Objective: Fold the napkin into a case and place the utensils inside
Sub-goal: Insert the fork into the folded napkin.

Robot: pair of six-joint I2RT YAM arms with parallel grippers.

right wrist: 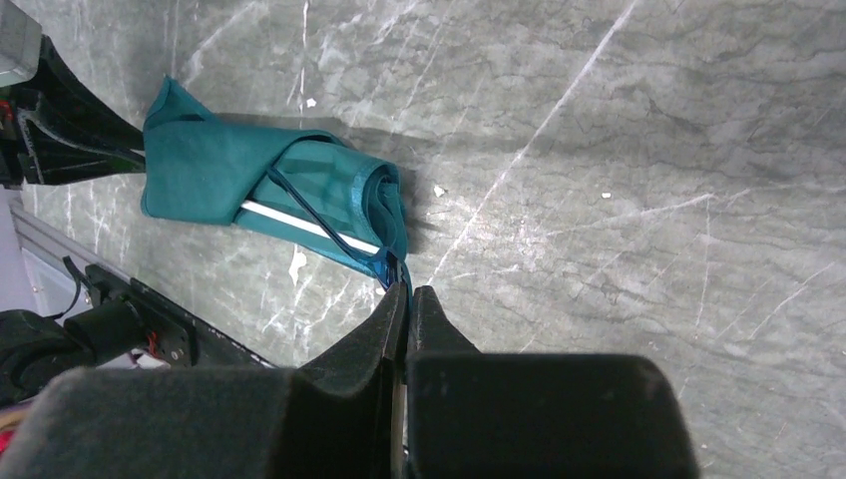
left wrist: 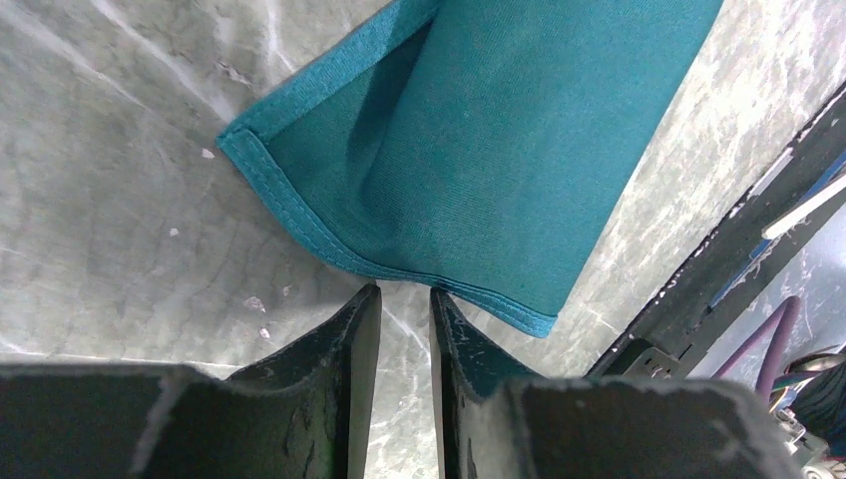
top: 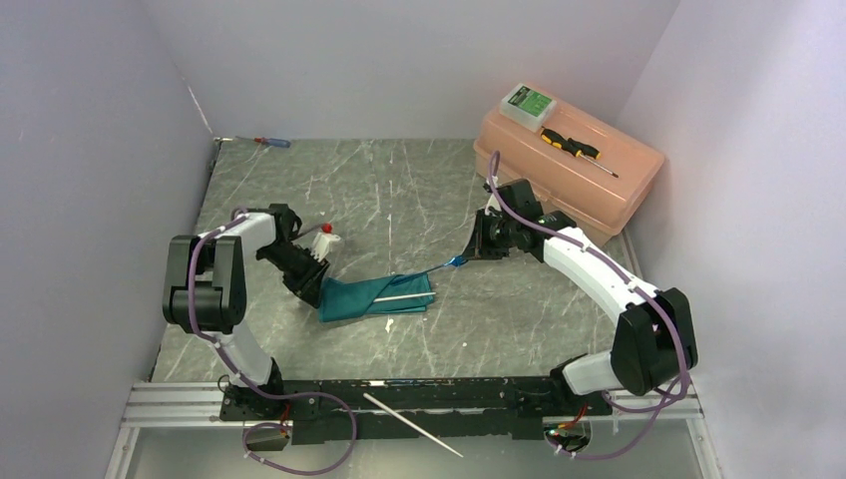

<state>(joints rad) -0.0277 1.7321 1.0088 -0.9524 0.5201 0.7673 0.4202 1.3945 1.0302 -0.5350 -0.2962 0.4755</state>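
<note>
On the marbled table (top: 419,190) your napkin (top: 359,297) lies folded around a white stick (right wrist: 299,225). Your right gripper (right wrist: 407,291) pinches the blue utensil (top: 451,264) at its mouth, and your left gripper (left wrist: 404,294) stands narrowly parted at the hem.

No legible txt showing anywhere. Green label (top: 529,99) on small box (top: 520,108), sitting atop pink toolbox (top: 589,185) nr table's (top: 399,190) far right corner: print too small to read.
</note>
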